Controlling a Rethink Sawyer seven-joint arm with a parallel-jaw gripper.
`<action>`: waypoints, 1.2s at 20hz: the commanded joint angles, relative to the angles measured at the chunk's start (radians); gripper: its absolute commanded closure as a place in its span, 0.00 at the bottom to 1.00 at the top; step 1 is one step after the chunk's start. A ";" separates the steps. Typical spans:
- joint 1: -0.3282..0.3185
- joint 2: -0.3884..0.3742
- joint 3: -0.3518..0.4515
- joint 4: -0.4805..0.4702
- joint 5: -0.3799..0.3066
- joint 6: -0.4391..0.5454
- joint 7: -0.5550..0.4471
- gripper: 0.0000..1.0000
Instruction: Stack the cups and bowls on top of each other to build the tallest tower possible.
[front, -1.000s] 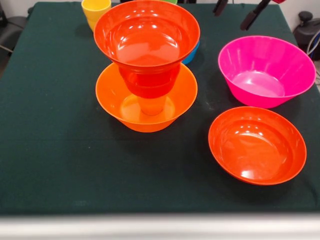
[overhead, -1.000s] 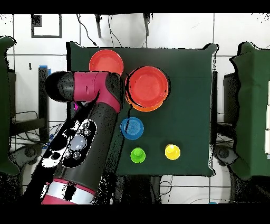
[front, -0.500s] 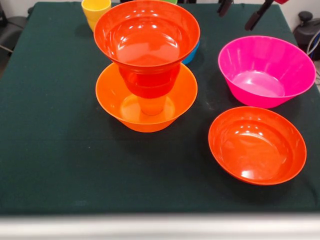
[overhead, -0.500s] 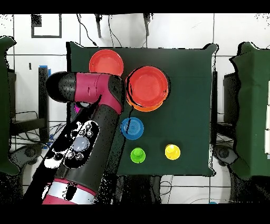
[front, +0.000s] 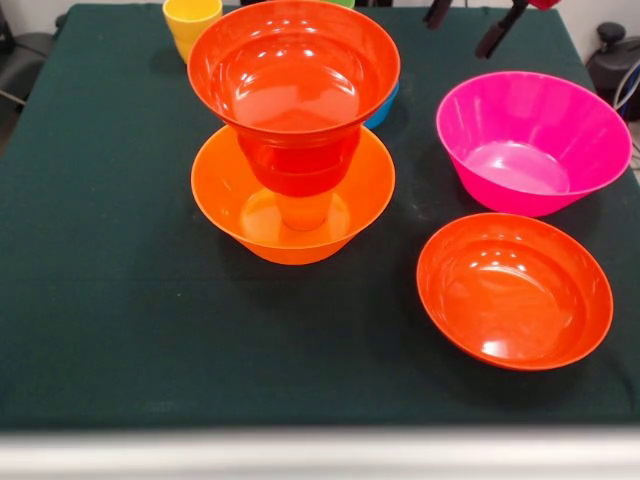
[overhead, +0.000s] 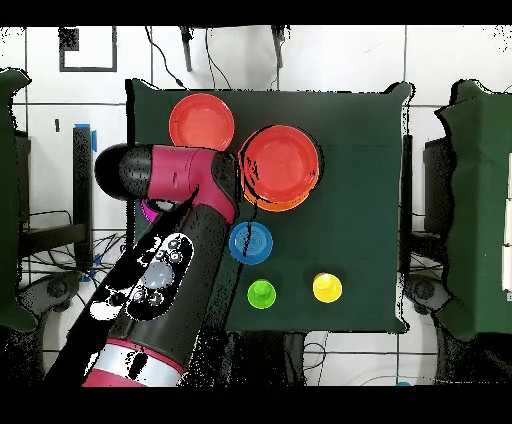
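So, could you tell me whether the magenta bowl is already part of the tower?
No, the magenta bowl sits alone on the table, apart from the tower to its left in the front view.

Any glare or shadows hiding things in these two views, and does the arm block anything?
Front view: bright highlights streak the top red-orange bowl and magenta bowl, but shapes stay readable; shadows are soft; the gripper is cut off by the top edge. Overhead view: the arm covers most of the magenta bowl; the green cup and yellow cup show clearly.
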 joint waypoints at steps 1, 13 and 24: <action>0.014 0.041 0.126 0.094 0.013 -0.041 0.181 0.00; 0.027 0.043 0.127 0.128 0.018 -0.062 0.191 0.00; 0.029 0.059 0.128 0.138 0.018 -0.100 0.198 0.00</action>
